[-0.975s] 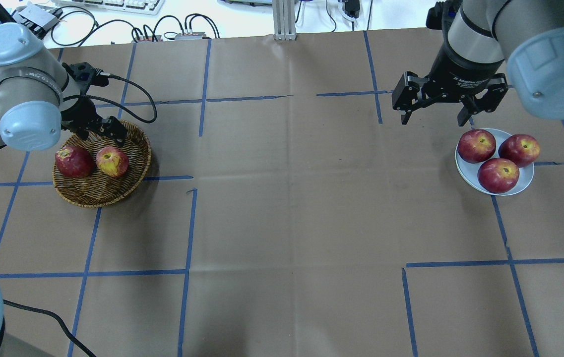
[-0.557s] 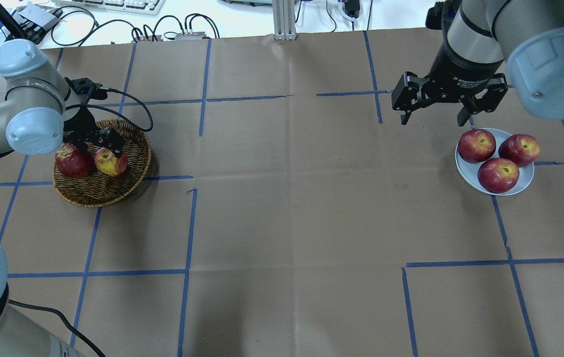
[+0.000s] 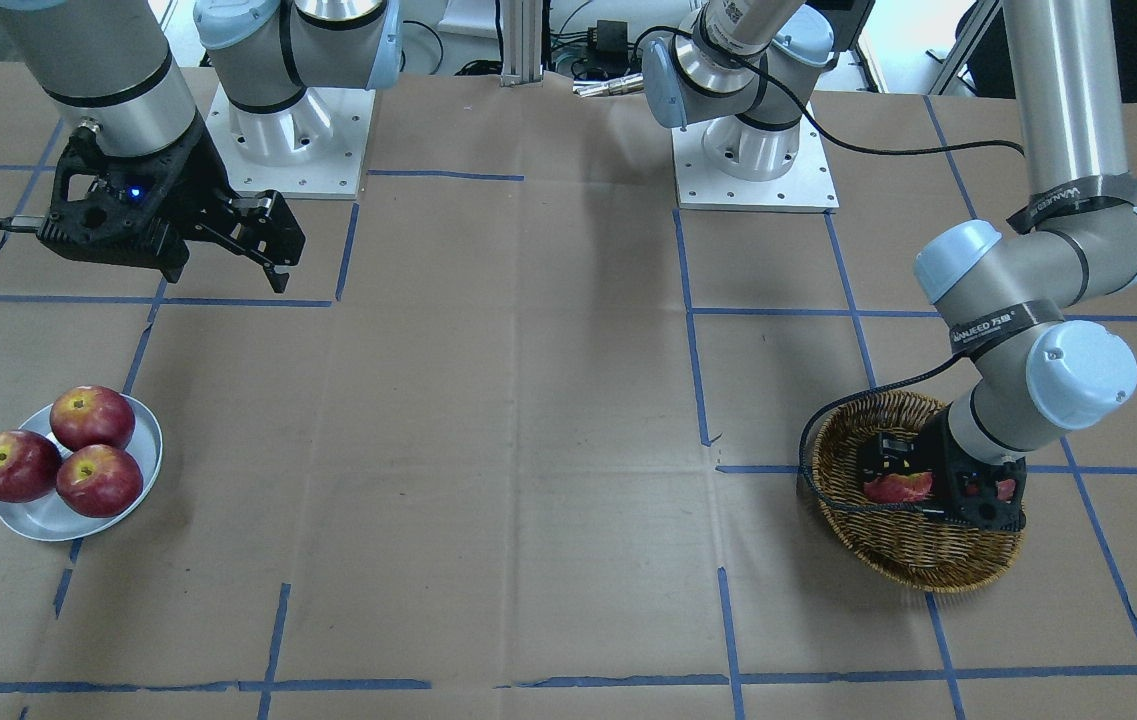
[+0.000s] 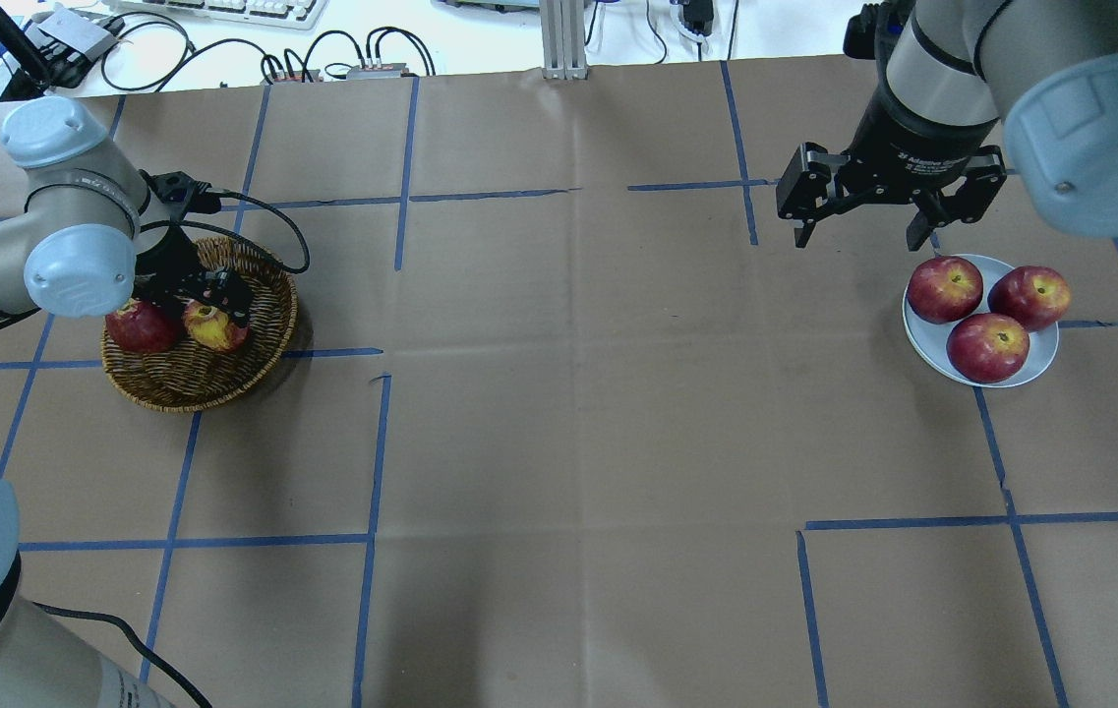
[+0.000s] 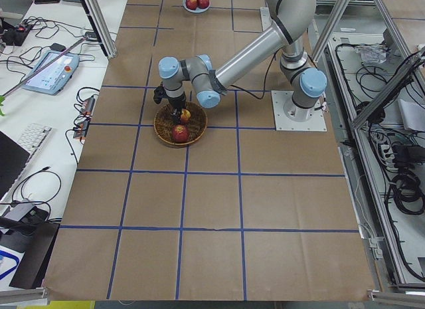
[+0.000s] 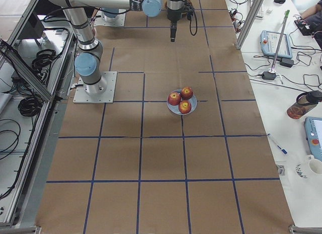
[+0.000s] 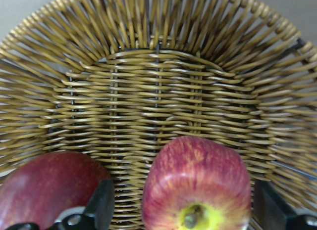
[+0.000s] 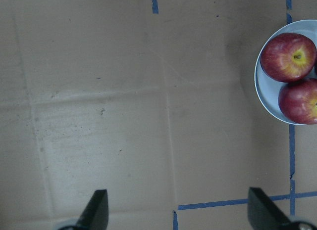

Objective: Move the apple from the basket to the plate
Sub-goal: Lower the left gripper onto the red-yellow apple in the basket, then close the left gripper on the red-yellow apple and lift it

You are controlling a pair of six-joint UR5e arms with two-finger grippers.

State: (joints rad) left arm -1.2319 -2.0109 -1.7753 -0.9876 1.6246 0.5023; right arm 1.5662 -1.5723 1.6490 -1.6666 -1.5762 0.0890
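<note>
The apple (image 7: 197,183), pinkish-red with yellow streaks and a yellow top, lies in the woven wicker basket (image 4: 195,385) on the robot's left side of the paper-covered table (image 4: 568,393). The left gripper (image 4: 214,310) hangs low inside the basket with its fingers (image 7: 101,210) spread, and the apple sits between them. In the left wrist view a strip of wicker shows between the apple and one finger, while the other finger stands just beside the fruit; whether it touches cannot be told. A darker red apple (image 4: 136,327) lies just beside it in the basket, outside the jaws. Well apart across the table, the white plate (image 4: 924,342) carries three dark red apples (image 4: 987,347). The right gripper (image 4: 855,241) hovers near the plate's far side, its fingers wide apart and holding nothing.
</note>
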